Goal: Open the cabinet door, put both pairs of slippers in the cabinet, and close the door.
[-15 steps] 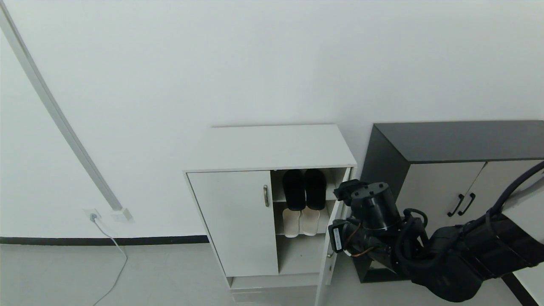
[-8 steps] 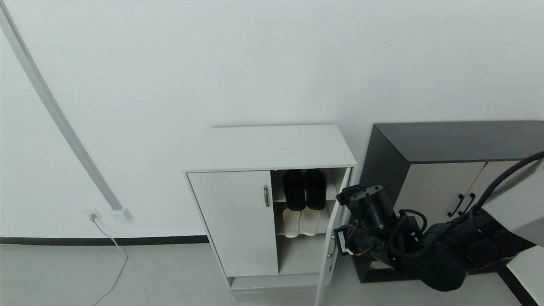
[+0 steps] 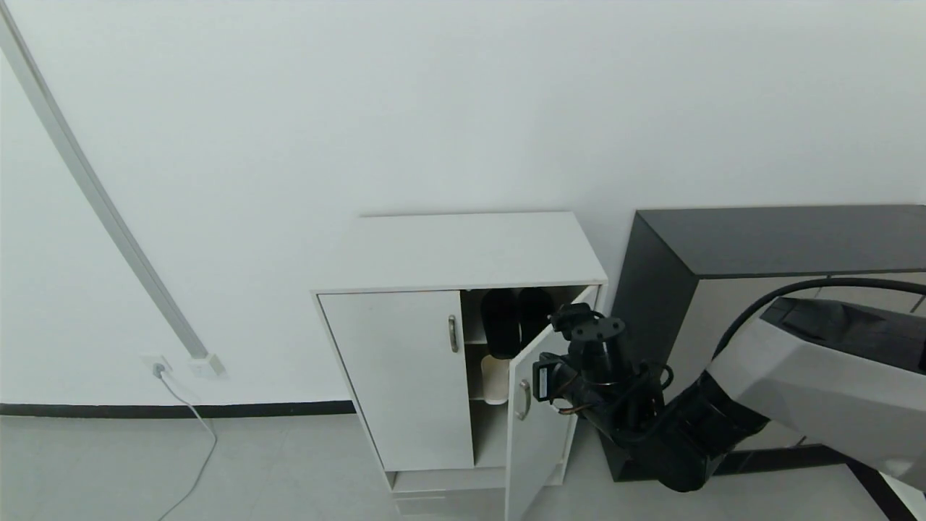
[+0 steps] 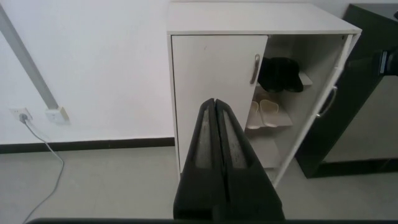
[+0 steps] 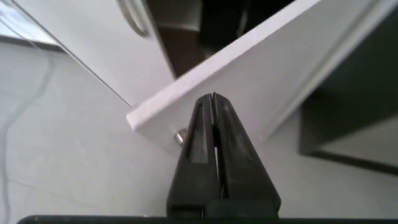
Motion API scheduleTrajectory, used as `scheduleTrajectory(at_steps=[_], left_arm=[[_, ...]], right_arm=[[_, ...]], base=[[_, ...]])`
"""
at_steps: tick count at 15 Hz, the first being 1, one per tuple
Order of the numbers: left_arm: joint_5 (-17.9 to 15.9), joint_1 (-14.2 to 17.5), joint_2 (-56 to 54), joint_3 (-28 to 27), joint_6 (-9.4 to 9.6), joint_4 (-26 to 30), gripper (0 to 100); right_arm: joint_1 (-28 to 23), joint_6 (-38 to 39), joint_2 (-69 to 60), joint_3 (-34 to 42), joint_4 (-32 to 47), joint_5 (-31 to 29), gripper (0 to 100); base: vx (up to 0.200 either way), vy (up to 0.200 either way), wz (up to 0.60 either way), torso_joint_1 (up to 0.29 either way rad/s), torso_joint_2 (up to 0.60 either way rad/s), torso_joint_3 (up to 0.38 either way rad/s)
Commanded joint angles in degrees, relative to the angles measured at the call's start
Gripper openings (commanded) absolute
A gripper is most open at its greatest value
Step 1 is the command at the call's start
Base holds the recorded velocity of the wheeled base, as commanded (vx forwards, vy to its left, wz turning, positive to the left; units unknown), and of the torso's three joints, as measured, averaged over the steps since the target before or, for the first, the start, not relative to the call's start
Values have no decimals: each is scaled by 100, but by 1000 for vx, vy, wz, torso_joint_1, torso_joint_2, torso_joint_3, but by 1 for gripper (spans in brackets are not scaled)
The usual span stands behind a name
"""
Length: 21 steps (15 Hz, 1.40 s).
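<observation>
Left end effector (image 4: 216,106): pressed together, nothing held, kept back from the cabinet (image 3: 463,250) and aimed at its front. It is judged to be parked out of the door's swing, since no job is left for it.

Right end effector (image 5: 213,99): fingers pressed together, nothing pinched. The closed tip is set at the outer face of the right door (image 3: 539,405), near that door's free edge. Actual contact cannot be confirmed from the wrist view. A closed tip is judged to be used as a blunt pusher, so no grasp of the handle (image 3: 524,399) is needed for shutting. The arm is placed on the hinge side, outside the door, so a push would drive the door toward the frame.

The right door is seen half shut, angled across the opening, and part of the inside is hidden by it. The left door (image 3: 398,376) is shut flush.

Black slippers (image 3: 500,318) are laid side by side on the upper shelf. White slippers (image 3: 494,376) are laid on the shelf beneath, near its front edge, partly covered by the door. Both pairs are judged far enough in to be cleared by the door, though this cannot be verified.

The task is judged nearly done: both pairs are stowed and only the last of the closing is left. A slip of the tip off the door edge is the likely risk.

A dark cabinet (image 3: 759,239) stands just beside, on the right, against the wall.
</observation>
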Motion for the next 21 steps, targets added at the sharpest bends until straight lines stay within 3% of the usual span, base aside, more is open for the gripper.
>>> scheduleTrajectory(at_steps=[1, 6, 9, 19, 21], left_arm=[[7, 2, 7, 5, -2, -1, 0], [-2, 2, 7, -4, 16, -1, 0], [-2, 2, 7, -4, 25, -1, 0], [-2, 2, 7, 5, 16, -1, 0], [-11, 2, 7, -4, 7, -1, 0]], right_arm=[[0, 6, 66, 274, -312, 155, 0], [-52, -38, 101, 1505, -1991, 1676, 0], [-70, -284, 294, 1979, -2800, 2150, 0], [-61, -354, 479, 2006, -2984, 2168, 0], [-61, -354, 470, 1997, -2993, 2168, 0]], base=[[0, 0, 0, 0, 0, 0], [0, 0, 0, 0, 0, 0], [133, 0, 0, -2, 5, 5], [200, 0, 0, 5, 1, 3], [0, 0, 0, 0, 0, 0]])
